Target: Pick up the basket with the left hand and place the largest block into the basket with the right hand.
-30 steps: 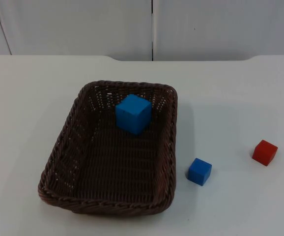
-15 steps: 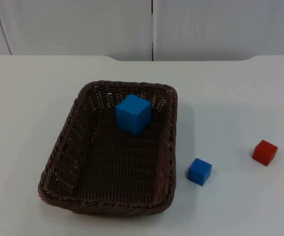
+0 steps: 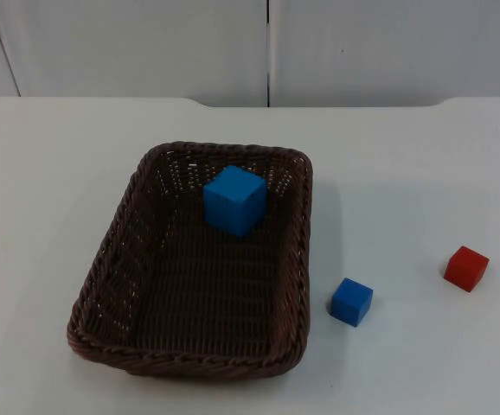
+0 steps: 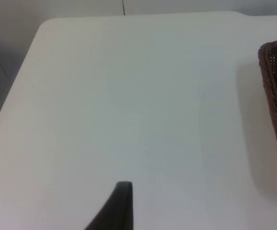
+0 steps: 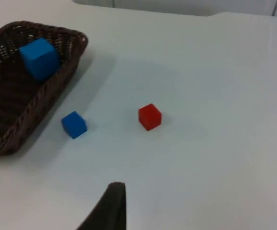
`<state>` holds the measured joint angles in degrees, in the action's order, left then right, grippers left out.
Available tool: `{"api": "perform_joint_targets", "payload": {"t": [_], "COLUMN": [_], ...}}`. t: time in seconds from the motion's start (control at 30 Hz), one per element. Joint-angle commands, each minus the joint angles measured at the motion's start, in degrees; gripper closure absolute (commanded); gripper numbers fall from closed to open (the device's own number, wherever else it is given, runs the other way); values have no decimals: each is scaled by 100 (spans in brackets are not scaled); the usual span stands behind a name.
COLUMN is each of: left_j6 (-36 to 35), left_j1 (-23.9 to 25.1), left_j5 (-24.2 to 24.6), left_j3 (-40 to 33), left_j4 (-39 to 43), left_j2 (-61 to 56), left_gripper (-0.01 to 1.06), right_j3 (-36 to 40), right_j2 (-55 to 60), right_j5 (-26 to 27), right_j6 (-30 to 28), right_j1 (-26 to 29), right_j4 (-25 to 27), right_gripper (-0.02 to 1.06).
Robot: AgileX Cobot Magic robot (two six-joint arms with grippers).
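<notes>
Currently the large blue block [image 3: 234, 200] sits inside the brown wicker basket [image 3: 112, 259] on the tabletop [image 3: 406, 173], well apart from both end effectors: left end effector [image 4: 117, 211] beside the basket, right end effector [image 5: 107, 208] near the small blue block [image 5: 74, 124] and red block [image 5: 150, 116]; whether either is spread, I cannot tell.

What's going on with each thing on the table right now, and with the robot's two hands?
Basket: on the table, upright, not held.
Big blue block: inside the basket, near its far wall.
Small blue block: on the table beside the basket.
Red block: on the table, apart.
Left gripper: over bare table, waiting.
Right gripper: over bare table, holding nothing.
</notes>
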<state>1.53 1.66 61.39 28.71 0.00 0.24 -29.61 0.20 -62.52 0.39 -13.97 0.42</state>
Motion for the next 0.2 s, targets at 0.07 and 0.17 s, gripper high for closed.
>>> {"api": "perform_joint_targets", "payload": {"t": [0.07, 0.17], "left_j6": [-33, -33], "left_j1": [8, 8], "left_j5": [17, 17], "left_j3": [-27, -27], "left_j4": [53, 53], "left_j2": [-24, -24], "left_gripper": [0, 0], "right_j3": [7, 7], "right_j2": [-20, -20], "right_j5": [72, 72], "right_j6": [19, 19], "right_j1": [493, 662], "right_j4": [15, 15], "right_gripper": [-1, -1]}}
